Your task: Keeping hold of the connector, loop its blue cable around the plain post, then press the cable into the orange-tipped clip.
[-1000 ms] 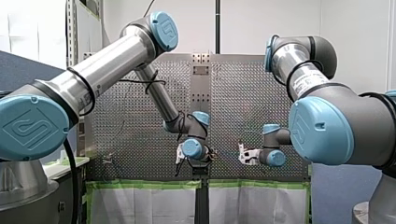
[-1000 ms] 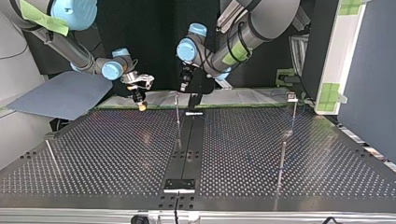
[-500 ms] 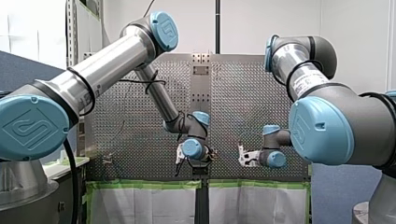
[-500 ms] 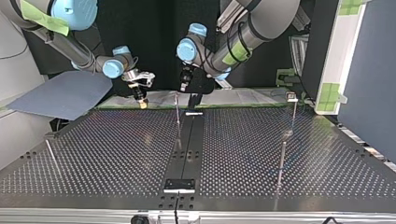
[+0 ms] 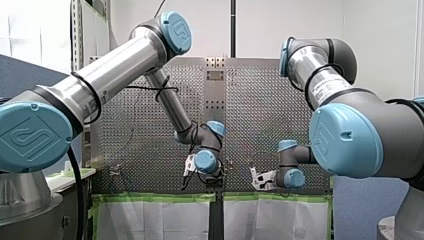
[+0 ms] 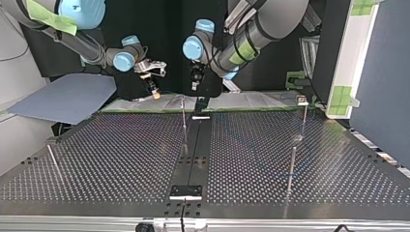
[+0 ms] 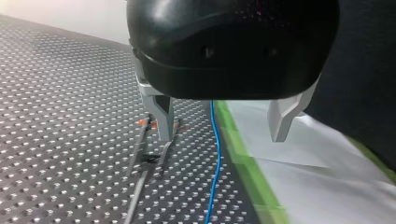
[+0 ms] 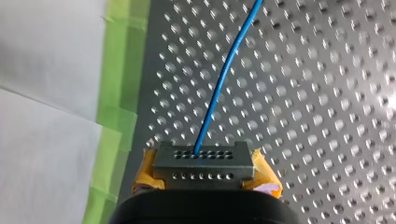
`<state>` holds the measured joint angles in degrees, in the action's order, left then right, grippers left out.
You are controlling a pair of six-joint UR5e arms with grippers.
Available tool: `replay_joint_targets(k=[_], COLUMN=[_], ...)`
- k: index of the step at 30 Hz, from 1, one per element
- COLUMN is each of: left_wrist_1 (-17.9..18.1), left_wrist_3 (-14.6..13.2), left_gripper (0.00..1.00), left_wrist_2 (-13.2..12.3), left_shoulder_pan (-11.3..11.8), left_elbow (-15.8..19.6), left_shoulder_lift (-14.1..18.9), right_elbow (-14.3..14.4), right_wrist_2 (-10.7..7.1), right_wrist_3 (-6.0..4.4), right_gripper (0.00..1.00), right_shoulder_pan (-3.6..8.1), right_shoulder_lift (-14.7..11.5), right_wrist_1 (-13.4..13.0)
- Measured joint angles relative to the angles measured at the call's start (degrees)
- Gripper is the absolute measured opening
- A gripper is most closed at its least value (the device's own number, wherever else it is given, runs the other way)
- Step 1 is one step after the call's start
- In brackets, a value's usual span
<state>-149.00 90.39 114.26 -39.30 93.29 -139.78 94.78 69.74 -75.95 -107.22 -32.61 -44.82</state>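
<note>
Right gripper [image 8: 203, 179] pinches grey connector [image 8: 201, 161] between yellow pads [image 8: 267, 179], near green tape [image 8: 122, 84] at table [image 8: 327, 93] edge; blue cable [image 8: 222, 79] runs ahead. Left gripper [image 7: 223, 123] spread, cable seen between fingers [image 7: 284, 116], orange-tipped clip [image 7: 142, 122] behind one finger

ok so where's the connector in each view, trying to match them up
Front view: at the tip of my right gripper, low and right of centre; too small to make out.
Top view: at that gripper's tip, upper left; again too small.
Left wrist view: not in it; only the blue cable shows.
Right wrist view: the connector sits clamped between the yellow pads.
Shared landmark: the green tape, seen in all four.
</note>
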Motion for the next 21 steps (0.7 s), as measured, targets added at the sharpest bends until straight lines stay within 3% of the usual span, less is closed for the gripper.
replay_joint_targets(k=[6,9,16,21], left_wrist_1=[0.4,0.6,-1.5,-4.2], left_wrist_3=[-0.3,-0.2,-0.2,-0.2], left_gripper=[1.0,1.0,1.0,1.0], left_wrist_2=[1.2,2.2,2.8,3.2], left_shoulder_pan=[-0.4,-0.4,-0.7,-0.9], left_elbow=[3.3,4.8,8.1,8.9], left_shoulder_lift=[0.6,1.8,5.1,7.5], right_elbow=[1.8,3.1,4.8,6.9], right_wrist_2=[0.01,-0.07,-0.88,-0.09], right_wrist_3=[3.34,4.22,4.99,4.41], right_gripper=[0.0,0.0,0.0,0.0], right_shoulder_pan=[-1.0,-1.39,-2.31,-2.14], right_shoulder_lift=[0.0,-0.1,-0.7,-2.7], right_wrist_1=[0.9,0.3,-0.4,-1.9])
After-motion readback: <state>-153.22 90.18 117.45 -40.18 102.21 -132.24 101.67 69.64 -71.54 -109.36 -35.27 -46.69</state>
